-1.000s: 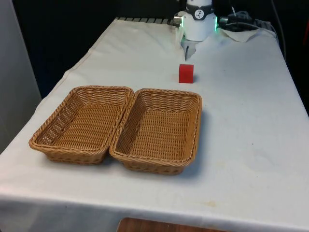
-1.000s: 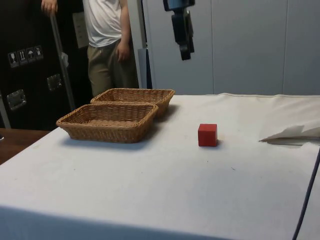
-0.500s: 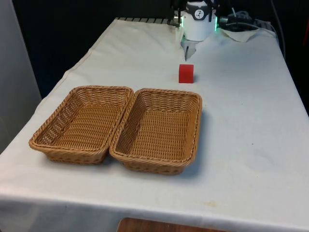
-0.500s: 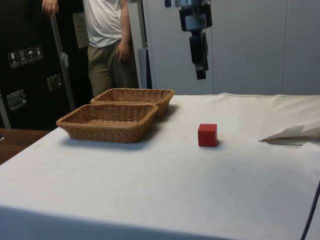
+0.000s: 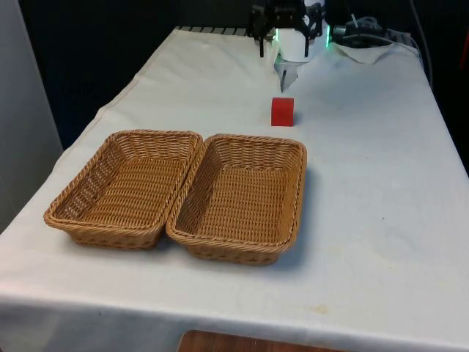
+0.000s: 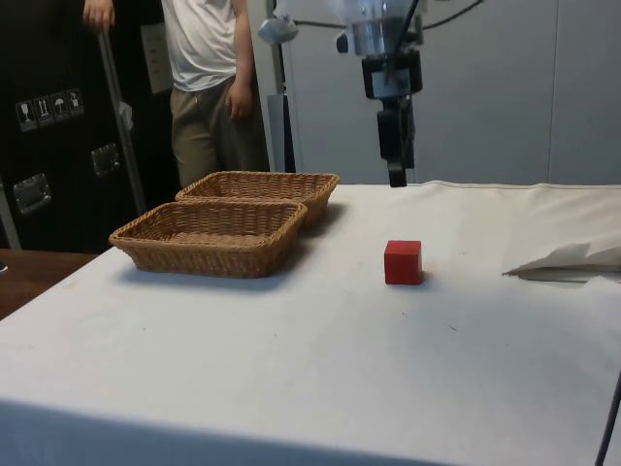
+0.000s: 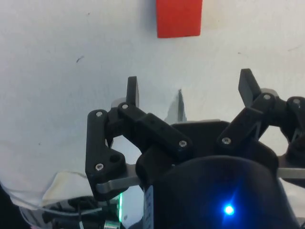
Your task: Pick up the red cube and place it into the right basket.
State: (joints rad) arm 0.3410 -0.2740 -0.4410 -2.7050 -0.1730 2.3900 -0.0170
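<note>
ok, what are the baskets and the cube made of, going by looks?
Baskets: woven wicker or rattan by the look, tan, with visible weave and braided rims. Cube: solid red, matte, sharp edges and flat faces; painted wood or plastic, the look leaves it open.

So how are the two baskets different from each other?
In the front view, the left basket sits toward the table's edge, while the right basket sits nearer the middle, closer to the red cube. The right basket's rim overlaps the left basket's rim where they meet. In the side view, the right basket stands in front and the left basket peeks out behind it. Both are brown, woven, rectangular and empty.
</note>
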